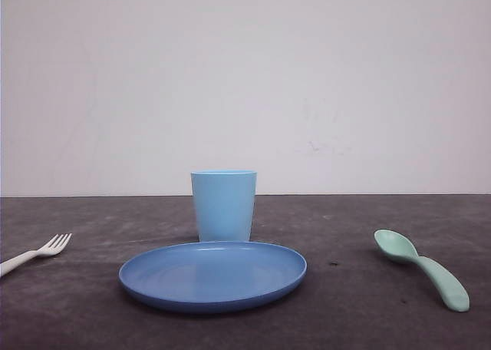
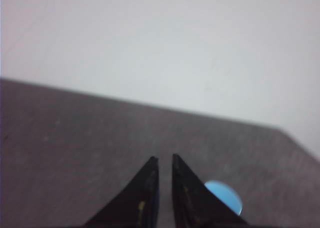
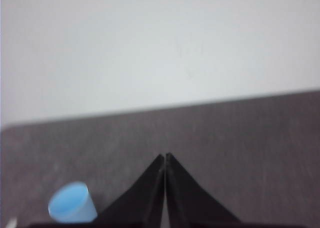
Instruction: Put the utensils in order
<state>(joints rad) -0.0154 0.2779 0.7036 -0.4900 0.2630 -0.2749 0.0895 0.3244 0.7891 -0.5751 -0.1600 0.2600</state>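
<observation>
Lying untouched, the fork sits at the desk's left edge and the spoon near its right edge; nothing is organized yet. Both the left gripper and right gripper are clenched, empty.

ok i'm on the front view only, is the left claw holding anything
observer: no, the left claw is empty and nearly closed, with just a thin gap.
operator: and the right one
observer: the right claw is shut, tips touching, nothing between them.
operator: anything close to it
observer: its wrist view shows the light blue cup upright on the table, off to one side and not touching the claw.
</observation>
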